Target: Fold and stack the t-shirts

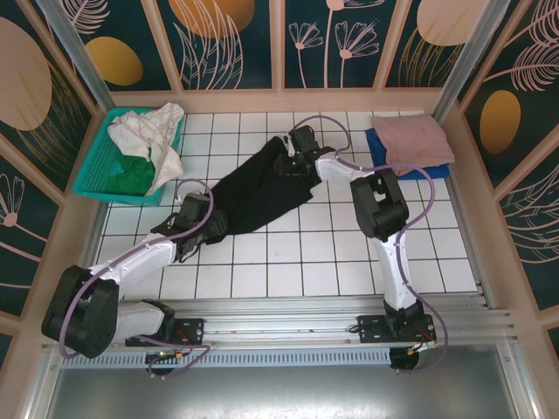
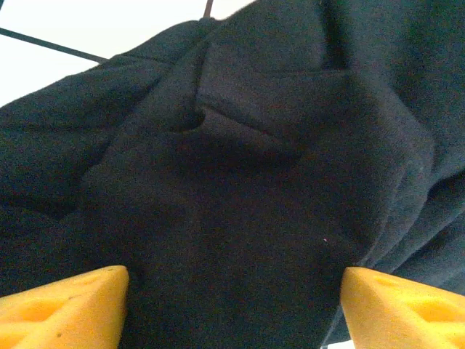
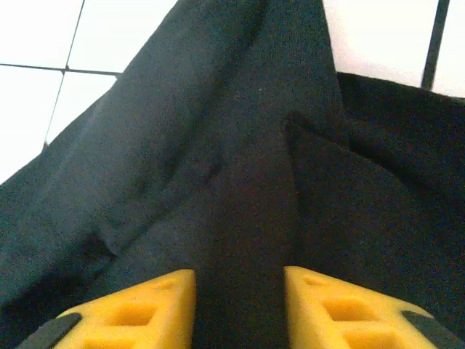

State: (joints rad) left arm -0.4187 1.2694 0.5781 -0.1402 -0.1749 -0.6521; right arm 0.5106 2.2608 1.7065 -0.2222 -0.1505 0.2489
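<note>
Black t-shirt (image 1: 258, 196): flat on the bench (image 1: 332, 253), just right of the teal basket (image 1: 98, 161); drawn out into a long slanted band, rumpled, not yet folded square.
Left claw (image 2: 234, 283): at the shirt end nearer the basket; spread wide over bunched dark cloth, pinching nothing; likely poised to take that end.
Right claw (image 3: 240, 280): at the shirt end farther from the basket; closing on a raised ridge of the cloth, tented toward the fingers as if under pull.
Reason for the coming hold: one claw per end, probably to stretch the band taut and flat ahead of a fold.
Pink t-shirt (image 1: 410, 140): folded, well apart from the basket on the far right of the bench, resting on the blue t-shirt (image 1: 374, 142); seemingly the stack meant to receive the black one.
Basket contents: white and green cloth heaped inside, unfolded; probably kept there until needed.
Progress, as a judgement: two tees apparently done, the black one in hand, flattening step under way.
</note>
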